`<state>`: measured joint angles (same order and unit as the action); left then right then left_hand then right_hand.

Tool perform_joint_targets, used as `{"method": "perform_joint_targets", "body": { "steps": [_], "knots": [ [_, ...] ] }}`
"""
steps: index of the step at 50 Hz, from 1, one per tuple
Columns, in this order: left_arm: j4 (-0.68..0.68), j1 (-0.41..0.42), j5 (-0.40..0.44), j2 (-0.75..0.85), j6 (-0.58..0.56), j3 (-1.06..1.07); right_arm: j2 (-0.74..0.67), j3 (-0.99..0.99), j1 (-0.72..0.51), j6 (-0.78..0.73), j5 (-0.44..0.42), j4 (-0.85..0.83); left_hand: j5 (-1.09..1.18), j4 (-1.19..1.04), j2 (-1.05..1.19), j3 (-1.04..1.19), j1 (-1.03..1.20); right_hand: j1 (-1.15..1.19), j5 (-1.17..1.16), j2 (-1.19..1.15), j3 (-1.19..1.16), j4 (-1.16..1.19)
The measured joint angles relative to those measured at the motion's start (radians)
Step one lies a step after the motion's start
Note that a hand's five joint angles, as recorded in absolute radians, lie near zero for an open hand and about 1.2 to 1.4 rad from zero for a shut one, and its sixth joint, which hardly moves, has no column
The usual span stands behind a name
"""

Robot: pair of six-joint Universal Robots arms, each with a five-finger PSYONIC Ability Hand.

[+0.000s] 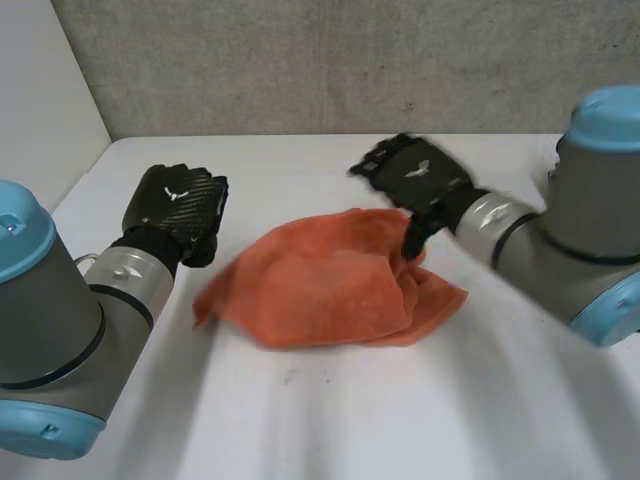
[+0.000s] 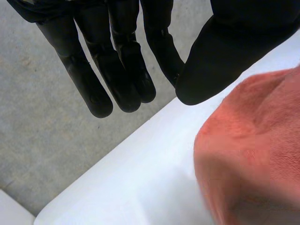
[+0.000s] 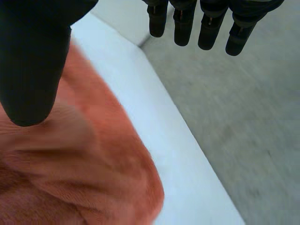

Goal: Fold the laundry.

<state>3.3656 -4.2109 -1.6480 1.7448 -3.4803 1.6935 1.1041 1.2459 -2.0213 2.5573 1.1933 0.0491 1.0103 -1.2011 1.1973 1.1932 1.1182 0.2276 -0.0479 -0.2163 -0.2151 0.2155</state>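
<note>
Cloth (image 1: 330,285), an orange piece, lies rumpled around the middle of the white table (image 1: 400,420), somewhat nearer its far edge, with its right side bunched into a raised fold. The left hand (image 1: 180,205) sits toward the table's left edge, just beside the cloth's left corner and apart from it. In the left wrist view this hand (image 2: 117,56) is open, its fingers fairly straight, the thumb close by them, nothing held, and the cloth (image 2: 253,150) lies off to the thumb's side. The right hand (image 1: 415,172) hangs over the cloth's far right part, palm down, on an arm that reaches in from the table's right edge. In its wrist view the fingers (image 3: 208,23) are straight and spread away from the thumb (image 3: 33,61), so this hand is open too. The thumb points down at the bunched cloth (image 3: 70,178); whether it touches cannot be told.
</note>
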Motion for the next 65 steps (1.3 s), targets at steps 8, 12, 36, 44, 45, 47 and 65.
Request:
{"method": "perform_joint_targets", "body": {
  "steps": [8,12,36,44,45,47,65],
  "knots": [
    [-0.001,-0.008,0.000,-0.033,0.005,0.008,0.113,0.037,0.236,0.355,-0.013,0.109,0.000,0.000,0.000,0.000,0.000,0.000,0.000,0.000,0.000,0.000],
    [0.000,-0.005,0.003,-0.072,0.006,0.009,0.097,0.082,0.296,0.395,-0.021,0.192,0.000,0.000,0.000,0.000,0.000,0.000,0.000,0.000,0.000,0.000],
    [-0.005,-0.141,0.148,0.145,-0.198,0.100,-0.074,0.228,0.265,0.223,-0.014,0.060,-0.729,0.741,-0.724,-0.716,-0.644,0.079,-0.103,-0.092,-0.099,0.102],
    [0.006,-0.258,0.317,0.217,-0.330,0.122,-0.068,0.272,0.261,0.224,-0.018,0.022,-0.729,0.741,-0.724,-0.716,-0.644,0.079,-0.103,-0.092,-0.099,0.102],
    [0.010,-0.268,0.331,0.224,-0.337,0.121,-0.068,0.276,0.262,0.224,-0.018,0.019,-0.729,0.740,-0.724,-0.716,-0.644,0.079,-0.103,-0.092,-0.099,0.102],
    [0.019,-0.278,0.342,0.233,-0.342,0.120,-0.068,0.279,0.262,0.224,-0.018,0.016,-0.729,0.740,-0.724,-0.716,-0.644,0.079,-0.103,-0.092,-0.099,0.102],
    [0.226,-0.272,0.367,0.378,-0.338,0.060,-0.069,0.301,0.263,0.223,-0.019,0.012,-0.616,0.633,-0.636,-0.632,-0.551,0.079,-0.104,-0.092,-0.099,0.102]
  ]
}}
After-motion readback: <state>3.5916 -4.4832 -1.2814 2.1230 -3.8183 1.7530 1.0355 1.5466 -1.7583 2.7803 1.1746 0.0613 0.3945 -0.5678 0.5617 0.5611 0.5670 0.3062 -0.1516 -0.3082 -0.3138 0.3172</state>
